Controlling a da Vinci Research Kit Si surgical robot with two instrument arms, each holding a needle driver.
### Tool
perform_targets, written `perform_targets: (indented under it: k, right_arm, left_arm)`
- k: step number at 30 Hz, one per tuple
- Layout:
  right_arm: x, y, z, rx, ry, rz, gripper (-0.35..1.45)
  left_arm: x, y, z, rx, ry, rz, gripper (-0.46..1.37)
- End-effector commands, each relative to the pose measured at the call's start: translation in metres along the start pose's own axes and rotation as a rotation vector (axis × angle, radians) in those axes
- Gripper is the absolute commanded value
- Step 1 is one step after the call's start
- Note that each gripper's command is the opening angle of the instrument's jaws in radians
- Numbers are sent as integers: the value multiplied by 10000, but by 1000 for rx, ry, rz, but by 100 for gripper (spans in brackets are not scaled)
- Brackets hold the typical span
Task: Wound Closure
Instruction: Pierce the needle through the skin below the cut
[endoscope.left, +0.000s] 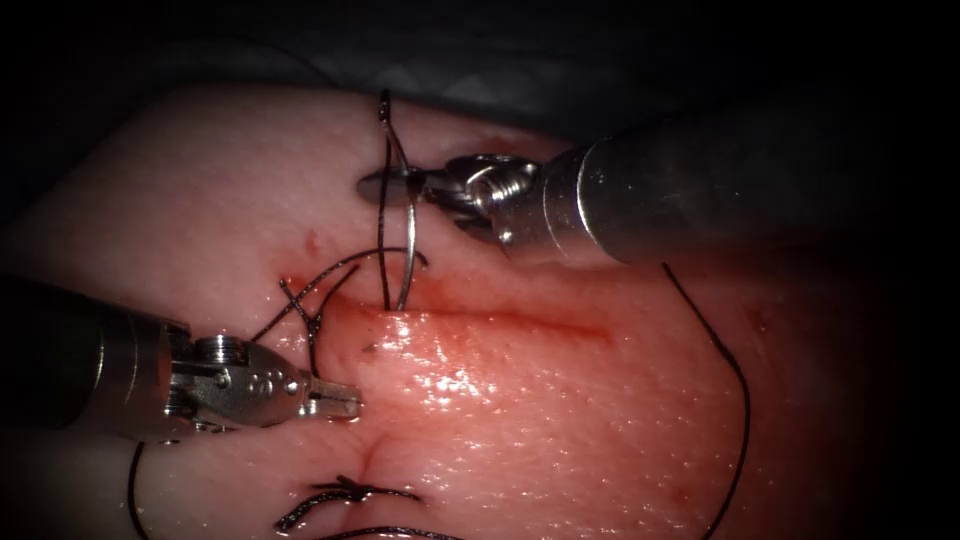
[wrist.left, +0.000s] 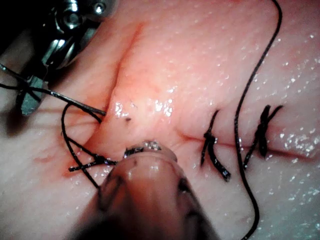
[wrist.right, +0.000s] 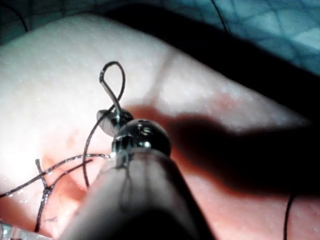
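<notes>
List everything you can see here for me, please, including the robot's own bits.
tissue: one, pink, under everything.
cut: one, reddish, running across the tissue's middle.
red fluid: patches, red, along the cut.
needle: one, silver, curved, its lower end apparently in the tissue at the cut.
thread: one long strand, black, trailing right of the cut.
stitches: three, black, knotted across the cut.
cloth: one, blue-green, behind the tissue.
right hand: one, metal, shut on the needle towards its thread end.
left hand: one, metal, shut, holding nothing, left of the cut.
</notes>
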Motion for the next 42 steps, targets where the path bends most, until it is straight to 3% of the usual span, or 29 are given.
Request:
perform_targets:
  k: [1, 6, 10, 15, 27, 42]
  right_arm:
    - [-2, -1, 0, 19, 14, 20, -35]
    - [-19, -6, -5, 39, 24, 221, -35]
    - [-36, -13, -11, 52, 9, 287, -35]
    - [-62, -26, -19, 42, -21, 309, -35]
    - [-84, -40, -20, 58, -37, 370, -35]
    - [-134, -48, -23, 74, -58, 452, -35]
  left_arm:
    - [0, 0, 1, -5, 0, -1, -35]
    - [0, 0, 1, -5, 0, -1, -35]
    - [0, -1, 1, -6, 0, -1, -35]
    - [1, -1, 1, -6, 0, -1, -35]
    - [3, -2, 0, -7, 0, -3, -35]
    - [5, -3, -2, -9, 1, 7, -35]
